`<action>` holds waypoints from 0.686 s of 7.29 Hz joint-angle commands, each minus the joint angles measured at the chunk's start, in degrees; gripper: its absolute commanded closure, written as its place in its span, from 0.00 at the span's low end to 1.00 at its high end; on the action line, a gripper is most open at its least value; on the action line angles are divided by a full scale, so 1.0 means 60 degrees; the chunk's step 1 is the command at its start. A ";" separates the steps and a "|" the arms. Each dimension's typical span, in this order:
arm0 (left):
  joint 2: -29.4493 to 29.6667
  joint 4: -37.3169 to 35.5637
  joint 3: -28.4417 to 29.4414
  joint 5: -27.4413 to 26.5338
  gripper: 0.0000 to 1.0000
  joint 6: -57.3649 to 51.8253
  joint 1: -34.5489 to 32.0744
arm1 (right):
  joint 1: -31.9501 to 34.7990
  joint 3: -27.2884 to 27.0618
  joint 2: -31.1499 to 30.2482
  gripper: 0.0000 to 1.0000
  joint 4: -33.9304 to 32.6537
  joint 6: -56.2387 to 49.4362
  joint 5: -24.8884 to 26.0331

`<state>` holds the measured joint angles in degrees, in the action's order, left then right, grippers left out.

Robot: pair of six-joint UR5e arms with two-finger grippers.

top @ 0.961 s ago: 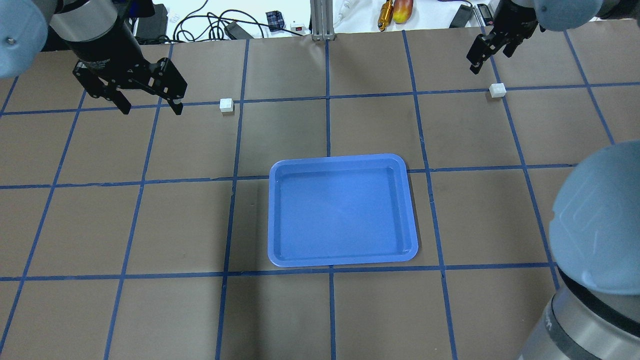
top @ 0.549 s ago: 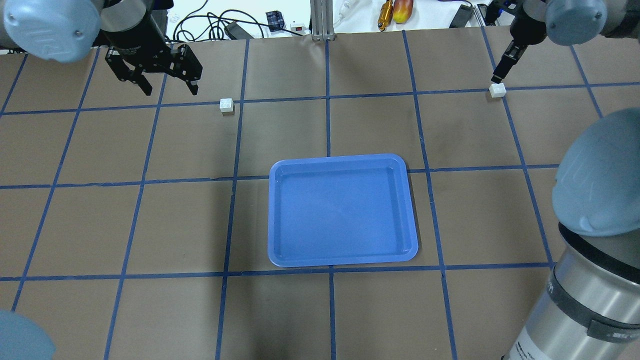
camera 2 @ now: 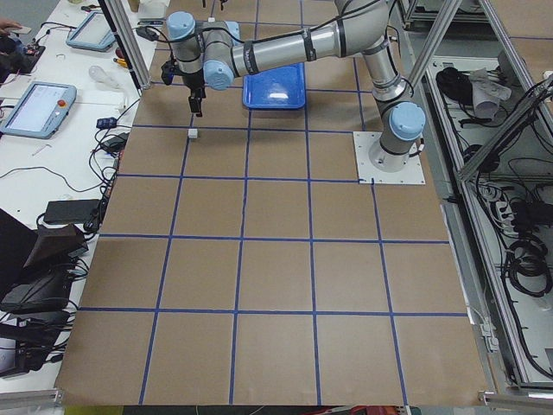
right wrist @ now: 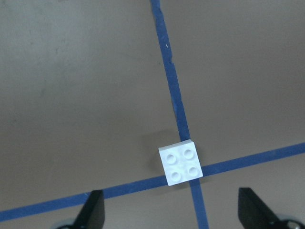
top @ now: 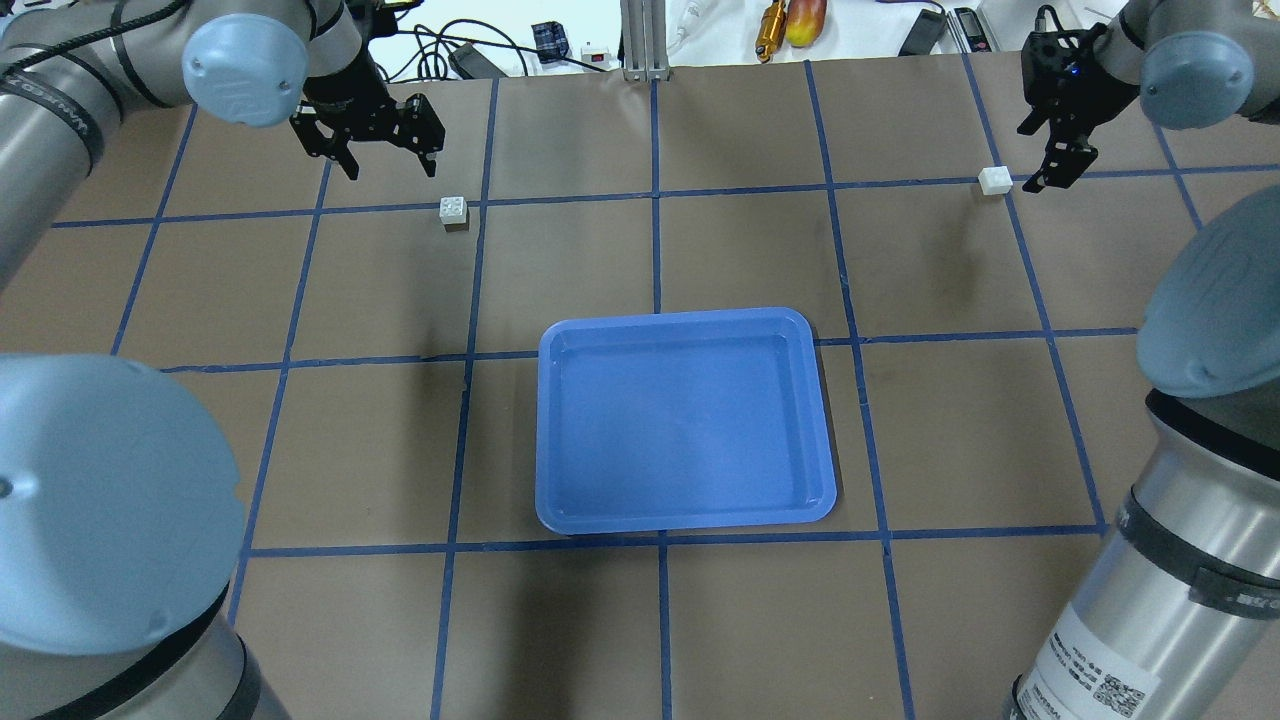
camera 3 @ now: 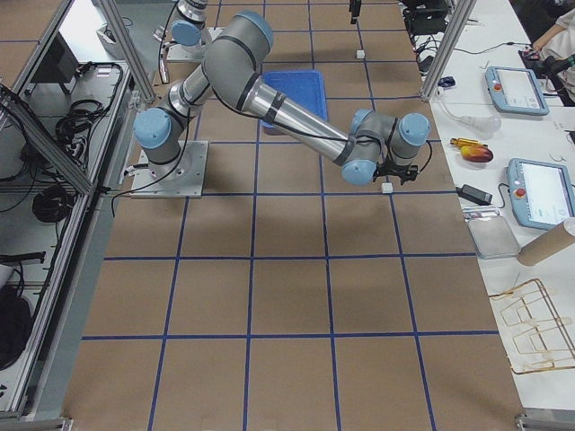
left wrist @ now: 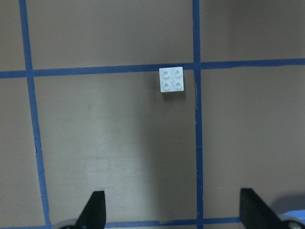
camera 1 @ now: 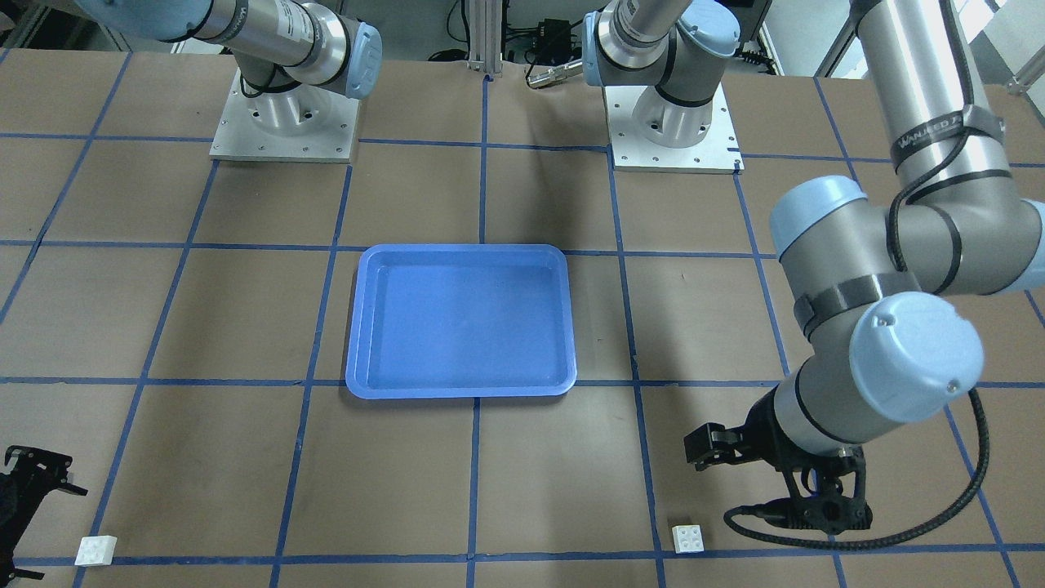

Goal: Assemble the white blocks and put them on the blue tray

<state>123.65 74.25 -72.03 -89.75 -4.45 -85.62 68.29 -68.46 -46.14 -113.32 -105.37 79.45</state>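
One white block (top: 454, 211) lies on the brown table at the far left; it also shows in the left wrist view (left wrist: 171, 81). My left gripper (top: 392, 168) hovers open and empty just beyond and left of it, fingertips (left wrist: 95, 207) wide apart. The other white block (top: 994, 180) lies at the far right on a tape crossing, seen also in the right wrist view (right wrist: 180, 163). My right gripper (top: 1032, 158) hangs open and empty just to its right. The blue tray (top: 680, 318) sits empty at the table's middle.
Cables, tools and a metal post (top: 640, 40) lie past the table's far edge. My left arm's elbow (top: 100, 500) and right arm's elbow (top: 1210, 300) loom over the near corners. Blue tape lines grid the table.
My left gripper has moved right and further away, closer to its block. My right gripper has swung from beyond its block to its right side. Both blocks and the tray have stayed put.
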 commanded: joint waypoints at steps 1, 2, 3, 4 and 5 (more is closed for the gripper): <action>0.0892 -0.0856 0.0052 0.0017 0.00 0.0580 -0.0012 | -0.0058 0.0087 0.0365 0.00 -0.0258 -0.0646 -0.0307; 0.1200 -0.1209 0.0052 0.0191 0.00 0.0552 -0.0012 | -0.0043 0.0116 0.0482 0.00 -0.0258 -0.0632 -0.0424; 0.1479 -0.1459 0.0052 0.0454 0.00 0.0596 -0.0012 | 0.0001 0.0160 0.0773 0.00 -0.0418 -0.0588 -0.0744; 0.1728 -0.1693 0.0052 0.0500 0.00 0.0726 -0.0012 | 0.0044 0.0160 0.0747 0.05 -0.0492 -0.0384 -0.0747; 0.1890 -0.1797 0.0066 0.0501 0.00 0.0786 -0.0012 | 0.0045 0.0160 0.0747 0.29 -0.0507 -0.0382 -0.0747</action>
<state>133.50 64.66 -71.69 -87.06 -0.30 -85.69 68.44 -67.55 -41.86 -116.03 -108.08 75.25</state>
